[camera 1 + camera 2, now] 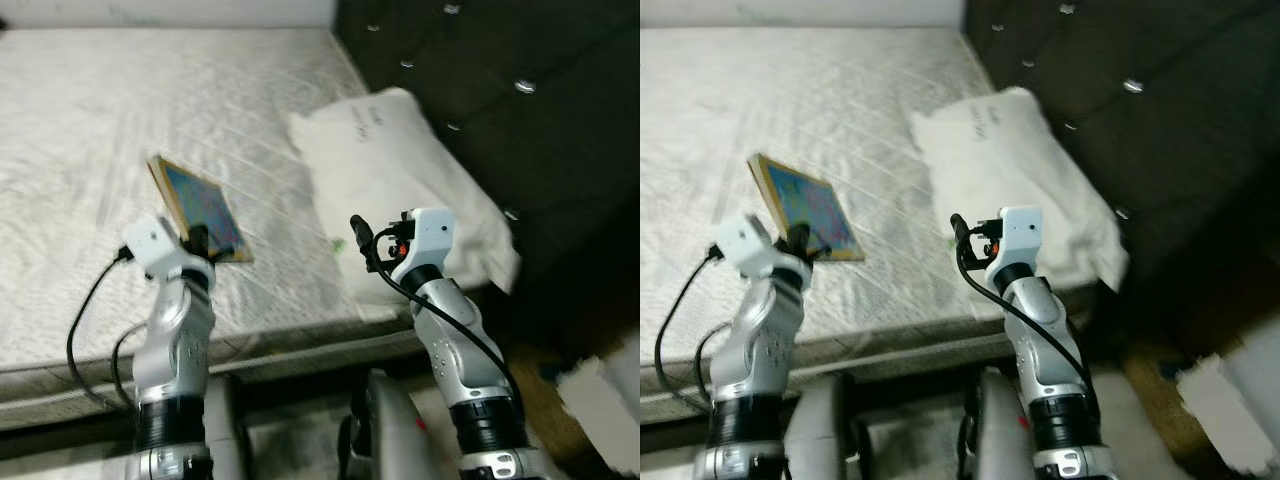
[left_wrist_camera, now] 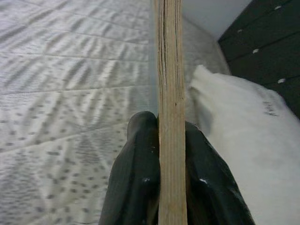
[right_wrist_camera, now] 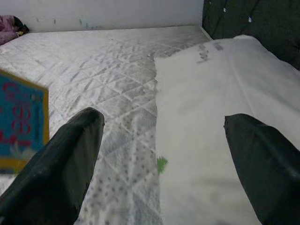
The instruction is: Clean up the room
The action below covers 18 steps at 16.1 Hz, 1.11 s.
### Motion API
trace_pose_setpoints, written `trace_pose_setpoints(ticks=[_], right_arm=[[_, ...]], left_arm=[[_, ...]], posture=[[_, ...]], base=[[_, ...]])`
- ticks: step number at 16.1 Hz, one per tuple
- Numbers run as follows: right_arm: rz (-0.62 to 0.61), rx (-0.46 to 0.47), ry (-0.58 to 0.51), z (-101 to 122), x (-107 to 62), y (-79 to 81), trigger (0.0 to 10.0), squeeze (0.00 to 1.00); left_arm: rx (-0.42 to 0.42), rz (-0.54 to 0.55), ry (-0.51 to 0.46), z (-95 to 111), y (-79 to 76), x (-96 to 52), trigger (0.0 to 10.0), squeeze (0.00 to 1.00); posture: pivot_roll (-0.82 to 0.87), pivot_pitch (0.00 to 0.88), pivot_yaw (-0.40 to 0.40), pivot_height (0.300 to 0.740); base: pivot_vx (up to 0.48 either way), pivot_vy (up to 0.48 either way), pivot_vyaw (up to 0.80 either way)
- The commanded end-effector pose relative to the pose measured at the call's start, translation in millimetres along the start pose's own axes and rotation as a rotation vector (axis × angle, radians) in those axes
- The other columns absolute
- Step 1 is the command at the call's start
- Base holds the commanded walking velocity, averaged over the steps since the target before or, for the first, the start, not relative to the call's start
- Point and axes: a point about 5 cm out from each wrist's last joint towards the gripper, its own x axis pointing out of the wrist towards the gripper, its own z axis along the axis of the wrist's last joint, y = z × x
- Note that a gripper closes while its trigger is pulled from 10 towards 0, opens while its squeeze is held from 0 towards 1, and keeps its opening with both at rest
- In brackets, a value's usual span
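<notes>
A thick board book (image 1: 200, 210) with a blue, colourful cover and tan edges is held tilted above the bare quilted mattress (image 1: 120, 110). My left gripper (image 1: 198, 243) is shut on its near edge. In the left wrist view the book's edge (image 2: 169, 93) stands between the two black fingers (image 2: 138, 178). My right gripper (image 1: 358, 240) hovers open over a white pillow (image 1: 400, 190) near the mattress's front edge. The right wrist view has both fingers (image 3: 61, 164) spread wide, the pillow (image 3: 220, 117) ahead and the book (image 3: 21, 122) off to one side.
A dark tufted headboard (image 1: 520, 110) runs along the right of the bed. A small green speck (image 3: 161, 164) lies on the mattress by the pillow. White crumpled material (image 1: 610, 395) sits on the floor at lower right. The mattress front edge (image 1: 300, 340) is just below my arms.
</notes>
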Motion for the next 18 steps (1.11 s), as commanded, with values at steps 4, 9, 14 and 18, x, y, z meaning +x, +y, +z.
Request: trace_pose_setpoints(ticks=[4, 9, 14, 18], right_arm=[[-0.009, 0.010, 0.002, 3, 1.7, -4.2, 10.0, 0.00], [-0.010, -0.007, -0.009, 6, -1.9, -7.9, 10.0, 0.00], [-0.006, -0.041, -0.037, 21, -17.1, -13.3, 10.0, 0.00], [-0.024, -0.118, -0.001, 26, -47.9, -37.4, 10.0, 0.00]], left_arm=[[-0.027, 0.025, 0.021, 7, 3.6, 10.8, 10.0, 0.00], [0.031, 0.048, 0.183, -7, 12.2, 25.7, 10.0, 0.00], [-0.013, -0.015, 0.230, -11, 2.8, 42.3, 10.0, 0.00], [-0.055, -0.061, 0.243, -17, -7.2, 49.1, 10.0, 0.00]], posture=[[-0.12, 0.104, -0.056, 0.614], [-0.14, 0.111, -0.062, 0.614], [-0.20, 0.127, -0.071, 0.614], [-0.27, 0.151, -0.090, 0.595]], base=[[0.000, 0.000, 0.00], [0.000, 0.000, 0.00], [0.000, 0.000, 0.00], [0.000, 0.000, 0.00]])
